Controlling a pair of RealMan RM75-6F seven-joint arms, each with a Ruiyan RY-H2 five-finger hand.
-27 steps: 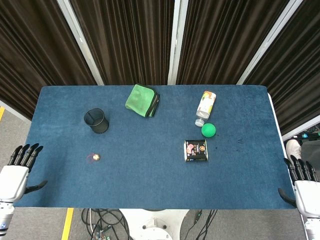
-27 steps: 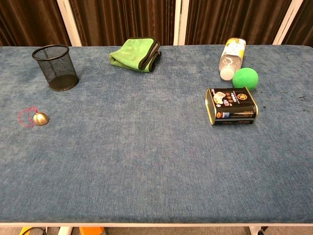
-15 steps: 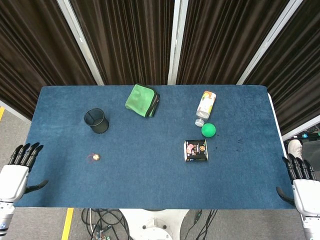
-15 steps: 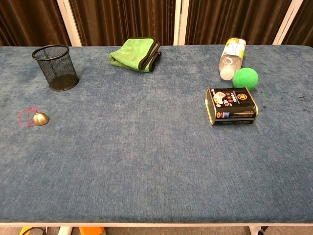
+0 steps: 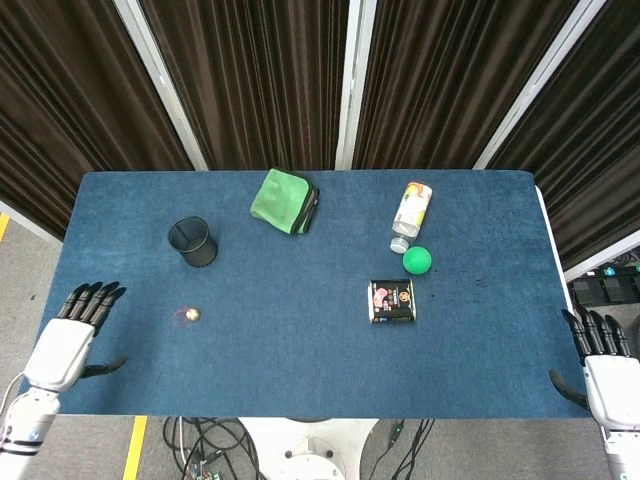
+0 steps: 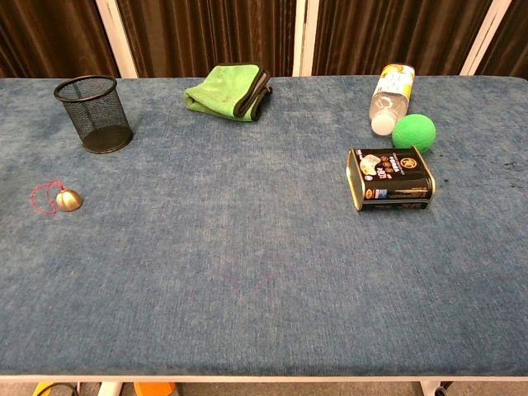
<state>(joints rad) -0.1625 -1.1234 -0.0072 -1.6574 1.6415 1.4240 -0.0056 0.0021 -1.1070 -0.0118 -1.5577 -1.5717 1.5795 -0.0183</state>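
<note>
While both robot hands hold nothing, contents run: blue counter (image 5: 300, 330); green cloth (image 5: 284, 199) at the back; left robot hand (image 5: 68, 345), fingers spread, over the near left edge; right robot hand (image 5: 605, 375), fingers spread, off the right edge; mesh cup (image 5: 193, 242); bottle (image 5: 411, 210) lying down; tin (image 5: 391, 301); green ball (image 5: 418, 261); small gold bell (image 5: 191, 315), nearest the left robot hand.

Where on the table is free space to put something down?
The near half of the table is bare, below the bell and tin. The middle, between mesh cup and tin, is free too. Crowded: bottle, green ball, tin.
</note>
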